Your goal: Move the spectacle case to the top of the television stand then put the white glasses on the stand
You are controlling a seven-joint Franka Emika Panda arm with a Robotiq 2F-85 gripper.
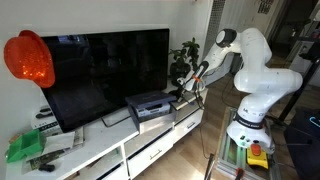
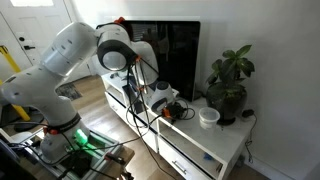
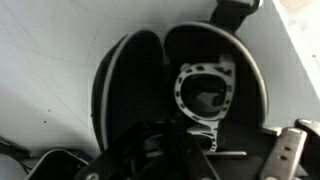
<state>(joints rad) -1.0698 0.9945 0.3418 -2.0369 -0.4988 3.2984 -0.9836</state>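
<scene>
In the wrist view the spectacle case lies open on the white top of the television stand, its two dark halves spread apart. The white glasses lie inside the right half. My gripper hangs right over the case. One finger shows at the lower right and a dark blurred mass fills the bottom middle; the jaws look open and hold nothing. In both exterior views the gripper sits low over the stand, beside the television, and covers the case.
A black-and-grey flat box lies on the stand in front of the television. A potted plant and a white bowl stand at the stand's end. Cables hang by the gripper. A red object and green items are at the far end.
</scene>
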